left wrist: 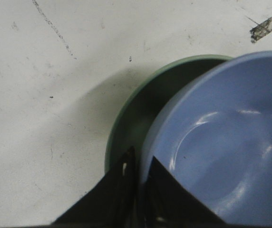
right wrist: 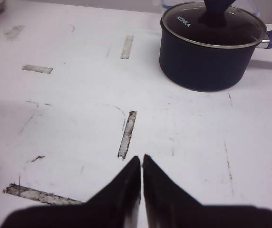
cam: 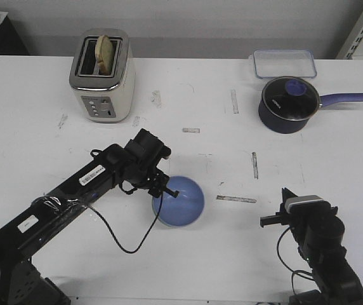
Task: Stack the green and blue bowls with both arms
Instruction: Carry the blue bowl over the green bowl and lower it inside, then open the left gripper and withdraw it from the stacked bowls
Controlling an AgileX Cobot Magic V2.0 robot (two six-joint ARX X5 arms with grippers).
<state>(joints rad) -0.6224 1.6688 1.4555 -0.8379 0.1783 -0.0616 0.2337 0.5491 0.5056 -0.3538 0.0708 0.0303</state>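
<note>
The light blue bowl [cam: 181, 200] sits in front of the table's middle; in the left wrist view the blue bowl [left wrist: 221, 142] lies in or just over the pale green bowl [left wrist: 140, 102], offset to one side, and I cannot tell whether it rests in it. The green bowl is almost fully hidden in the front view. My left gripper [cam: 164, 190] [left wrist: 140, 161] is shut on the blue bowl's rim, one finger inside the bowl and one outside. My right gripper [cam: 270, 221] [right wrist: 141, 159] is shut and empty, low over the table to the right of the bowls.
A cream toaster [cam: 102, 76] with bread stands at the back left. A dark navy lidded saucepan [cam: 289, 105] [right wrist: 207, 47] and a clear container [cam: 284, 62] are at the back right. Worn tape marks [cam: 235, 199] dot the table.
</note>
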